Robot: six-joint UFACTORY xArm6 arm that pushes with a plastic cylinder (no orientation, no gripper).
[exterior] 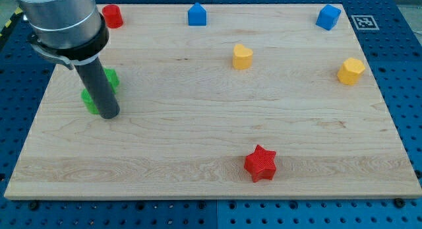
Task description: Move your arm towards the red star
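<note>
The red star point(260, 163) lies near the view's bottom, right of the middle, on the wooden board point(198, 150). My tip point(109, 115) rests on the board at the view's left, far to the left of and a little above the star. The rod stands right in front of two green blocks point(92, 97) and partly hides them; their shapes cannot be made out.
A red block point(113, 16) sits at the top left. A blue house-shaped block point(197, 14) is at top centre, a blue cube point(328, 17) at top right. A yellow heart point(242, 57) and a yellow hexagon block point(351, 70) lie right of centre.
</note>
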